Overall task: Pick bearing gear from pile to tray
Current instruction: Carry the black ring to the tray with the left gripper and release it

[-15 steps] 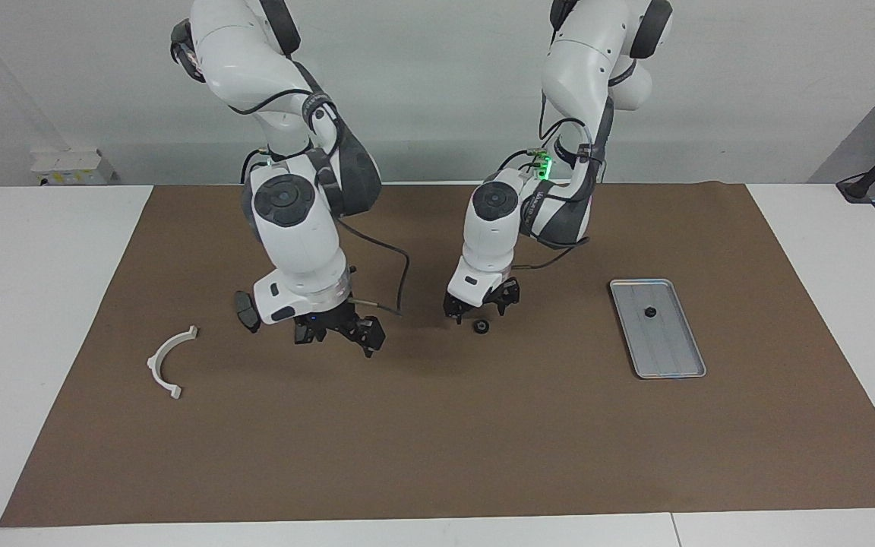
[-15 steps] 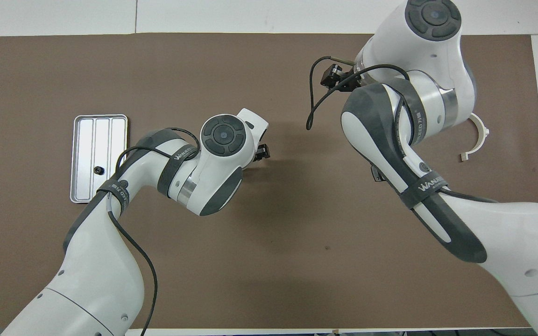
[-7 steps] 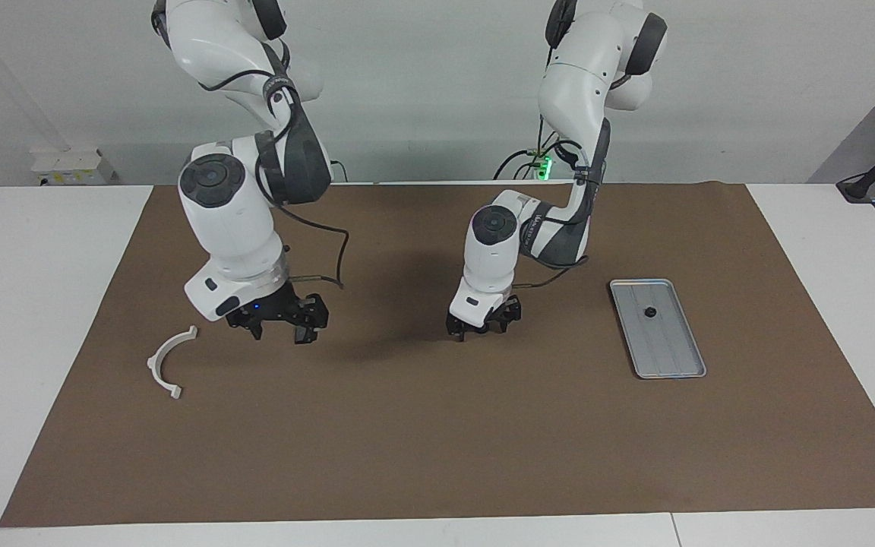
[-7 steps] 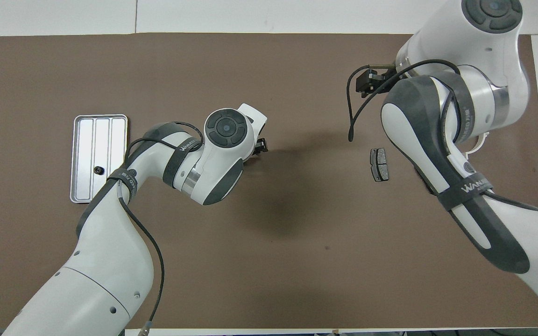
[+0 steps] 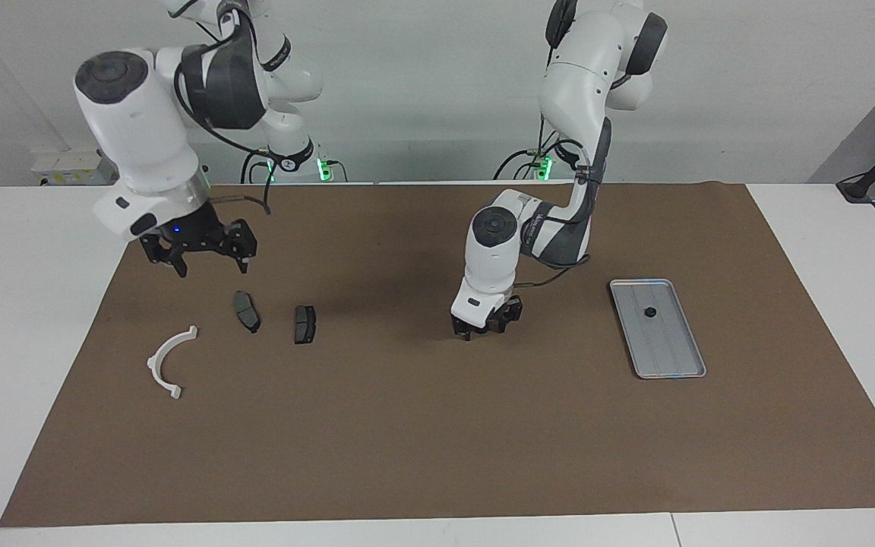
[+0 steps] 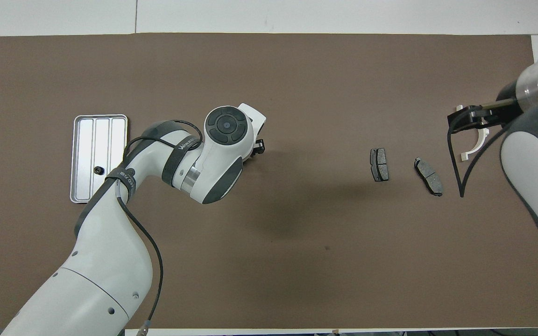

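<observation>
My left gripper (image 5: pixel 485 328) is down at the mat in the middle of the table, where it covers the bearing gear, so the gear is hidden. In the overhead view only a black bit of this gripper (image 6: pixel 258 147) shows under its wrist. The silver tray (image 5: pixel 673 357) (image 6: pixel 110 140) lies toward the left arm's end, and a small black round piece (image 5: pixel 648 311) (image 6: pixel 97 170) rests in it. Of the pile, two dark brake pads (image 5: pixel 246 311) (image 5: pixel 304 324) and a white arc bracket (image 5: pixel 170 361) lie toward the right arm's end. My right gripper (image 5: pixel 198 257) hangs open and empty over the bracket (image 6: pixel 477 142).
A brown mat (image 5: pixel 437 441) covers most of the white table. The brake pads (image 6: pixel 379 164) (image 6: pixel 428 170) lie flat, side by side, with the bracket a little farther toward the right arm's end.
The right arm rose and swung toward its own end of the table, uncovering both brake pads. The left gripper shifted onto the small black gear, which no longer shows.
</observation>
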`<action>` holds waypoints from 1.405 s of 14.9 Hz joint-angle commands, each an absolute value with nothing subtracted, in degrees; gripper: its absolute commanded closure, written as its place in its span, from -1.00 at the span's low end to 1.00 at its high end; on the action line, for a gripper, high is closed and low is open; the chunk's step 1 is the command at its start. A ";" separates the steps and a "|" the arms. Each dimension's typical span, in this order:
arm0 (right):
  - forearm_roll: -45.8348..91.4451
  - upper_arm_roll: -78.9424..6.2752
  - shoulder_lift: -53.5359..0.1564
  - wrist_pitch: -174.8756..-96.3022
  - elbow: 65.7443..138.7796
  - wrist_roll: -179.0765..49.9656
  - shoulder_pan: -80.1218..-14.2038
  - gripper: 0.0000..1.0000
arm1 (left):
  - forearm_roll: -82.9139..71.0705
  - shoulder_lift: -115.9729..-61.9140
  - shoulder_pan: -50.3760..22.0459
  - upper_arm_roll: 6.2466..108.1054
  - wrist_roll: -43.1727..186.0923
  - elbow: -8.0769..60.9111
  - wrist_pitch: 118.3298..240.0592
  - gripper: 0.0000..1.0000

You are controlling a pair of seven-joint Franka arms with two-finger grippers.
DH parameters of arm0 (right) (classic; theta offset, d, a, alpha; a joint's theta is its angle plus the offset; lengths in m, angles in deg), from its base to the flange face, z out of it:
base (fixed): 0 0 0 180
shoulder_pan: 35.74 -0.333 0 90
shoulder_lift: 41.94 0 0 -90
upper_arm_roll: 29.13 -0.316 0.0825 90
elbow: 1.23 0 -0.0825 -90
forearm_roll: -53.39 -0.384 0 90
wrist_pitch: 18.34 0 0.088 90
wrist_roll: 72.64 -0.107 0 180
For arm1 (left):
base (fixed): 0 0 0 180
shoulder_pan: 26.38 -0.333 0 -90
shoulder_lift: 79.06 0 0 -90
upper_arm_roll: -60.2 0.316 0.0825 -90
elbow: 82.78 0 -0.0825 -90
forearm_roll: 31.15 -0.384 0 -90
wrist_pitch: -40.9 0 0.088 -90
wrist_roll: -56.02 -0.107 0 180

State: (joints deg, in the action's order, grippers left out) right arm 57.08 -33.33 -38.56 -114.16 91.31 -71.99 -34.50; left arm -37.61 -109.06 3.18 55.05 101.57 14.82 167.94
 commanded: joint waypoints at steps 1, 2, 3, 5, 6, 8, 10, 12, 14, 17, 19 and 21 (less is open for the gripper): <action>54.55 -33.44 -45.53 -110.47 94.49 -71.58 -34.07 -1.00 | -39.14 -106.75 3.06 54.93 102.07 17.06 165.97 -0.52; 53.49 -33.09 -46.85 -109.23 94.49 -72.28 -34.16 -1.00 | -39.06 -106.66 3.15 54.93 102.07 17.15 165.88 -0.52; 53.40 -33.09 -47.91 -108.26 94.49 -73.25 -34.16 -1.00 | -39.06 -106.66 3.15 54.93 102.07 17.15 166.05 -0.51; 53.31 -33.09 -48.27 -105.54 93.26 -75.45 -34.59 -1.00 | -39.06 -106.66 3.15 54.93 102.16 17.24 166.06 -0.40; 53.31 -33.09 -48.10 -104.05 92.82 -75.63 -34.68 -1.00 | -38.88 -106.66 3.24 54.84 102.16 17.24 166.14 -0.21; 53.39 -33.09 -47.75 -103.60 92.73 -75.72 -34.77 -1.00 | -38.53 -106.66 3.06 54.84 102.25 17.24 166.32 0.47; 53.39 -33.09 -47.66 -103.60 92.73 -75.98 -34.86 -1.00 | -37.04 -106.66 2.97 54.84 102.25 17.15 166.49 1.00; 53.48 -33.09 -47.66 -103.60 92.73 -75.98 -34.77 -1.00 | -36.86 -106.57 1.93 54.93 101.72 16.80 166.14 1.00; 53.48 -33.09 -47.83 -103.60 92.73 -75.98 -34.77 -1.00 | -36.95 -103.16 -3.06 54.67 97.01 16.45 163.00 1.00; 53.48 -33.18 -47.92 -103.60 92.73 -75.98 -34.95 -1.00 | -33.10 -94.55 -16.49 54.67 72.37 16.80 152.63 1.00; 53.48 -33.18 -48.01 -103.60 92.73 -75.98 -34.95 -1.00 | -32.11 -93.39 -24.76 54.84 58.19 17.15 152.07 1.00; 53.48 -33.26 -48.01 -103.77 92.82 -75.98 -34.77 -1.00 | -32.11 -92.69 -29.70 54.84 50.51 22.65 159.85 1.00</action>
State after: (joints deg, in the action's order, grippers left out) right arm 54.62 -33.29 -47.33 -103.96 92.30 -74.88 -34.79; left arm -33.26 -93.62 -26.42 55.78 57.44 16.12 153.33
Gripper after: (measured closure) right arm 0.000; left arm 0.656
